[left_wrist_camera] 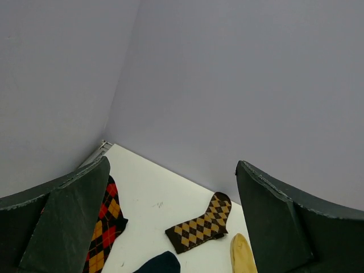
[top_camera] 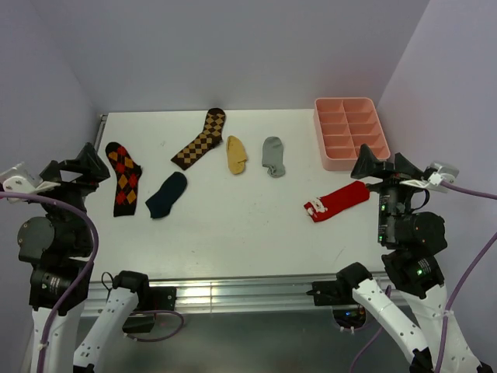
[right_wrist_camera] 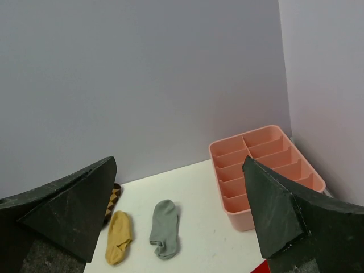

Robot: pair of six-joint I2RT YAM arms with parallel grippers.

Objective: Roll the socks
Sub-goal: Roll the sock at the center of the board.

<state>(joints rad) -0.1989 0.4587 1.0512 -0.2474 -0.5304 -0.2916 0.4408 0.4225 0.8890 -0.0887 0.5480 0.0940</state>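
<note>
Tray (top_camera: 346, 165) of pink plastic sits in the upper right of the top view, against the back right corner of the white table (top_camera: 233, 233). Dividers split it into two columns of compartments, and each compartment shows only its own pink floor. In the right wrist view the tray (right_wrist_camera: 239, 219) is at the right of the frame. All the socks lie outside it, flat on the table.

The grey sock (top_camera: 272, 155) is near the centre of the top view, left of the tray. The mustard yellow sock (top_camera: 236, 154) is just left of the grey one and apart from it. The dark navy sock (top_camera: 166, 194) is lower and further left. It lies between a brown checkered sock (top_camera: 200, 140) above it and a black argyle sock (top_camera: 124, 177) with red and orange diamonds at its left. A red sock with white trim (top_camera: 338, 200) lies below the tray.

The left gripper (top_camera: 81, 167) hangs over the table's left edge. Its jaws are spread wide with nothing between them. The right gripper (top_camera: 386, 167) hangs at the right edge beside the tray, equally wide apart and holding nothing.
</note>
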